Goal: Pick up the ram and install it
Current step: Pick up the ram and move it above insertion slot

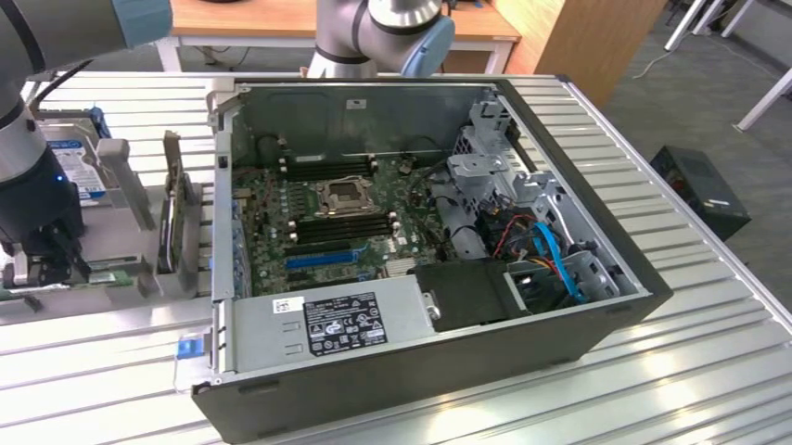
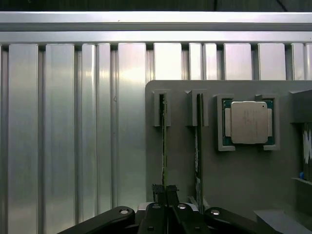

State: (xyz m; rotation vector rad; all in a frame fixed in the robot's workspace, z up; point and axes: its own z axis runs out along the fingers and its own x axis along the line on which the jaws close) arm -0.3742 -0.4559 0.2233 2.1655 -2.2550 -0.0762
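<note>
Now the tool (image 2: 165,192) pinches the ram (image 2: 164,146) — second stick (image 2: 197,146) just beside, processor (image 2: 248,122) near.

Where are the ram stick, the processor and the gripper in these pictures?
ram stick (image 2: 164,141): wrist view, on its thin edge.
processor (image 2: 249,122): wrist view, middle of its metal lid.
gripper (image 2: 165,193): wrist view, between the fingertips, shut on the ram stick.

Arm (image 1: 22,111) is showing as silver-grey round tubing w/ light-blue joint caps (image 1: 427,57); blk cable (image 1: 62,79) is running alongside. Blue light (image 1: 58,176) is glowing. Gripper (image 2: 165,190) is looking matte blk, w/ silver screws (image 2: 123,211) glinting on its linkages.
</note>
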